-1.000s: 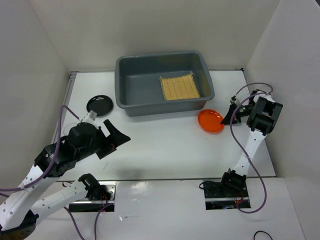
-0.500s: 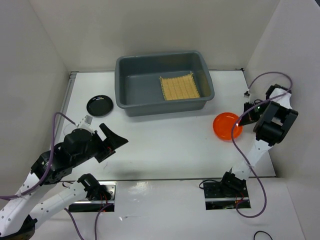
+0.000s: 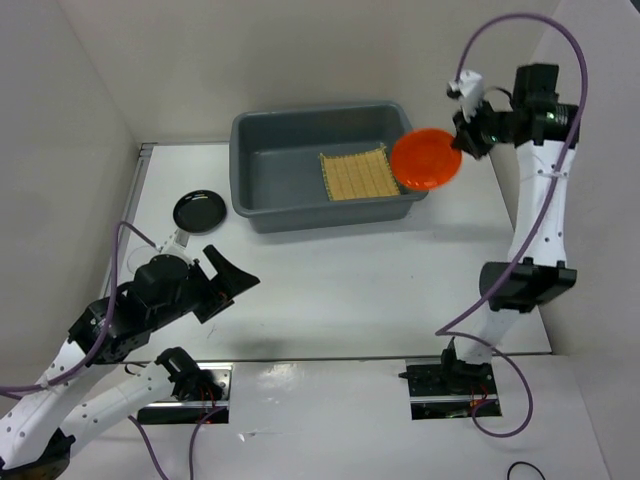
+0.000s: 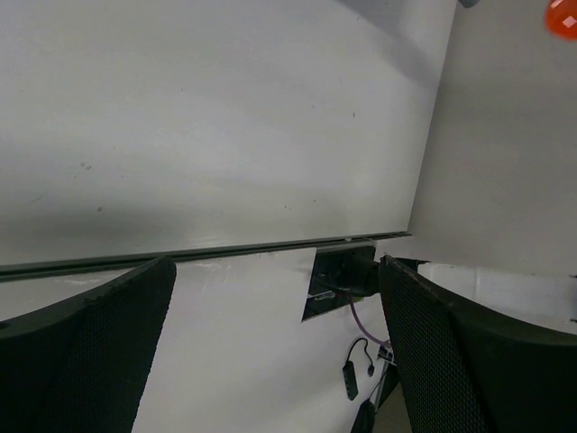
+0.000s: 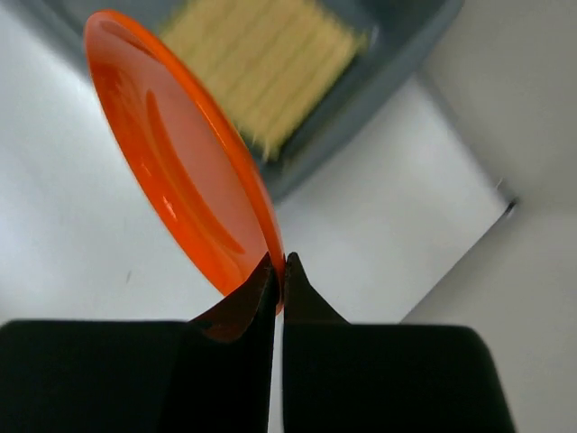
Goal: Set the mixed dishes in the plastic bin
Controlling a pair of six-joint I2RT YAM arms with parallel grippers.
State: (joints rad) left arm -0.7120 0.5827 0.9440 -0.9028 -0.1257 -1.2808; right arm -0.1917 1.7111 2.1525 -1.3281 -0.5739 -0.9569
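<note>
The grey plastic bin [image 3: 260,205] stands at the back centre, with the tan woven mat [image 3: 358,175] lying inside at its right end. My right gripper [image 3: 462,140] is shut on the rim of the orange plate [image 3: 425,158] and holds it tilted in the air over the bin's right corner. In the right wrist view the plate [image 5: 180,180] is pinched on edge between my fingertips [image 5: 278,262], above the mat [image 5: 261,63]. The black plate [image 3: 199,210] lies on the table left of the bin. My left gripper [image 3: 232,278] is open and empty, well above the table at the front left. A clear glass cup [image 3: 140,255] shows faintly behind my left arm.
White walls close in the table on the left, back and right. The table's front edge and the arm mounts [image 3: 450,385] lie at the near side. In the left wrist view my open gripper [image 4: 275,266] faces the table's front edge and some cables.
My right arm has lifted the orange plate off the table at the right and carried it up and back to the bin's right corner. The left arm has barely moved.
</note>
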